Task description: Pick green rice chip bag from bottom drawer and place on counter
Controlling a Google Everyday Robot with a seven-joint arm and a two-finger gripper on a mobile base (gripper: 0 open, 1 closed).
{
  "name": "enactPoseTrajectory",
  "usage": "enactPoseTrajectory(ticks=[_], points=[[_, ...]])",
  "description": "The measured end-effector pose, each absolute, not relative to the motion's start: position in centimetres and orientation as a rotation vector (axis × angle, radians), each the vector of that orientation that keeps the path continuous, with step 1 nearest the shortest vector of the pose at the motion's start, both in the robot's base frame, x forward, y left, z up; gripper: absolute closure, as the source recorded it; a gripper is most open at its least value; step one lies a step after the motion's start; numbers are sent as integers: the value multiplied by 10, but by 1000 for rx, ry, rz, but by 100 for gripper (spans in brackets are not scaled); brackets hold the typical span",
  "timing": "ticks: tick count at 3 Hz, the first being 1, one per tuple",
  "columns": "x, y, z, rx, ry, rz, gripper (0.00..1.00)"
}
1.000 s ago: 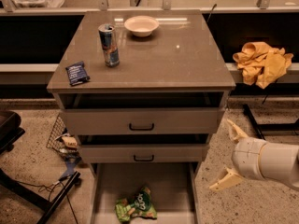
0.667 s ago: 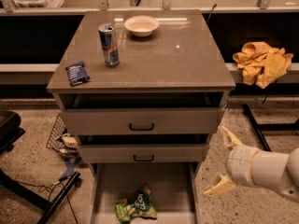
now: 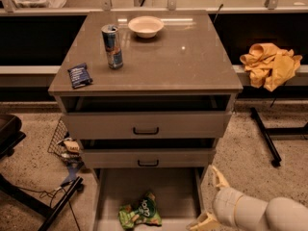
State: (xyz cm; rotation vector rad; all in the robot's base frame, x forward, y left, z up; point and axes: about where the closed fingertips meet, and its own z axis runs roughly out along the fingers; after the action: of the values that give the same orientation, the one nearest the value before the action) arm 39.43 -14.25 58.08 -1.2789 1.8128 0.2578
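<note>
The green rice chip bag (image 3: 141,211), crumpled with white lettering, lies on the floor of the pulled-out bottom drawer (image 3: 168,191), near its front left. My gripper (image 3: 208,199) is at the lower right, beside the drawer's right edge, open and empty; one finger (image 3: 219,177) points up and the other (image 3: 202,221) reaches toward the drawer front. The glossy grey-brown counter (image 3: 178,57) tops the cabinet above.
On the counter stand a drink can (image 3: 112,46), a white bowl (image 3: 146,26) and a small dark blue packet (image 3: 79,75). The two upper drawers (image 3: 144,125) are partly pulled out. A yellow cloth (image 3: 269,64) hangs at right. Clutter and cables (image 3: 67,150) lie on the floor at left.
My gripper and arm have moved left and down, closer to the bottom drawer's right edge. The bag and the counter items have not moved.
</note>
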Motion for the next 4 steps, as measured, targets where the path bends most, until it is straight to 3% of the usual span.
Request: enactPoseTrajectory(ticks=[2, 4], points=[[394, -80, 463, -1228, 1824, 432, 0], [398, -72, 453, -1228, 1803, 474, 0]])
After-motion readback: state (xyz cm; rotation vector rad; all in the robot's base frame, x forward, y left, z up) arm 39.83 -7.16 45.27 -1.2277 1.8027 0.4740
